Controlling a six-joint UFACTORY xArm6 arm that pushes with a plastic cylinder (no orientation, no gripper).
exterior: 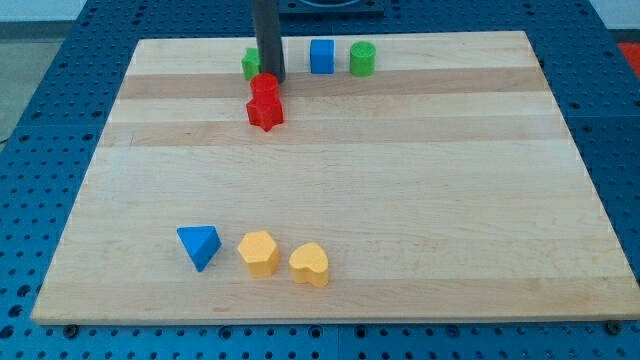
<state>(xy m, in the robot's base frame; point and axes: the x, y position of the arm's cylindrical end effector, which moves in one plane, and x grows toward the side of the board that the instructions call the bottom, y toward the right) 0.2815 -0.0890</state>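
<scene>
My tip [270, 78] stands near the view's top, left of centre, at the end of the dark rod. It touches or nearly touches a red round block [265, 87] just below it. A red star-shaped block [265, 112] sits right under that one, touching it. A green block [250, 65] is partly hidden behind the rod on its left. To the right of the rod stand a blue cube [321, 56] and a green cylinder [363, 59].
Near the view's bottom left lie a blue triangular block [199, 245], a yellow hexagonal block [259, 252] and a yellow heart-shaped block [310, 264]. The wooden board [400, 180] rests on a blue perforated table.
</scene>
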